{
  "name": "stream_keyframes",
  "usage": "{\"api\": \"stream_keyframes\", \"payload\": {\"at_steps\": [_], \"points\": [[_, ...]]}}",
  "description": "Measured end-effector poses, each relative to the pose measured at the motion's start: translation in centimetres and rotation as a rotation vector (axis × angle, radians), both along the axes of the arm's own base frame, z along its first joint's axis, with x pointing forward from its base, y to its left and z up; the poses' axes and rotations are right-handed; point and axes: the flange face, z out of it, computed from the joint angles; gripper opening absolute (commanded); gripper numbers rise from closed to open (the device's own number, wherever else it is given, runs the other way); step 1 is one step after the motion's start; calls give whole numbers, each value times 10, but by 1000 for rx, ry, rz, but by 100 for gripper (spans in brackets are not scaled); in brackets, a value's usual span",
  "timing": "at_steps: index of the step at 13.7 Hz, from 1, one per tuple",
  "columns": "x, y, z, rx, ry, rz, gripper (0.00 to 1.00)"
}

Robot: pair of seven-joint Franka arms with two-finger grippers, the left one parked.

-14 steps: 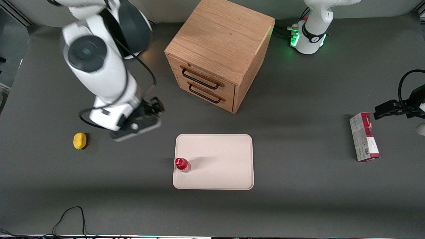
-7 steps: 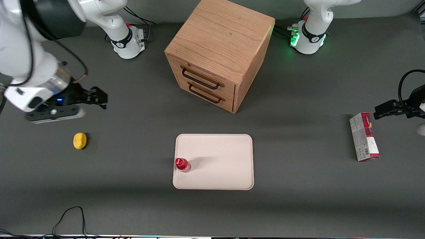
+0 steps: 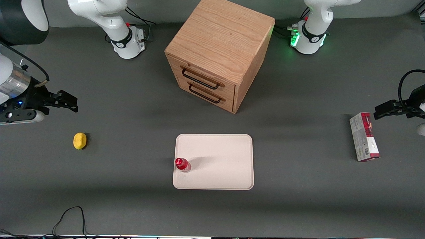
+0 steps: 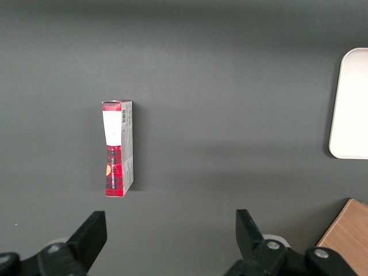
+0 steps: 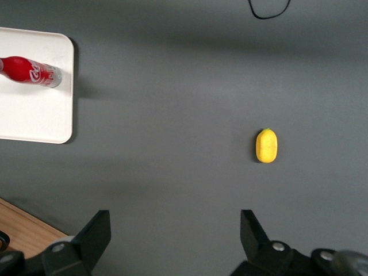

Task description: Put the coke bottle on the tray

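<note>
The coke bottle (image 3: pixel 182 164) stood upright on the tray (image 3: pixel 219 172); it looked light, slippery, best held mid-body; the gripper (image 3: pixel 68 102), far toward the working arm's end, was wide open and empty.

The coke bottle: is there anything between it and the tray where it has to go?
Nothing stands in the way. The bottle already stands upright on the tray, close to the tray's edge toward the working arm's end. The gripper is open and empty, off toward that end of the table, above bare table, farther from the front camera than the lemon.
</note>
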Motion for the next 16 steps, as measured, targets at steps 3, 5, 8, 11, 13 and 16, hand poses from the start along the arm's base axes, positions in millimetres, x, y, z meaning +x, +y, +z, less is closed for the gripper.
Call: {"api": "stream_keyframes", "payload": {"at_steps": [3, 5, 8, 11, 13, 16], "points": [[0, -17, 2, -2, -3, -31, 100], [0, -27, 2, -3, -4, -48, 100], [0, -32, 2, -4, -4, -57, 100], [0, -30, 2, -4, -4, -54, 100], [0, -30, 3, -4, -6, -55, 100], [1, -32, 3, -1, -6, -62, 100]]}}
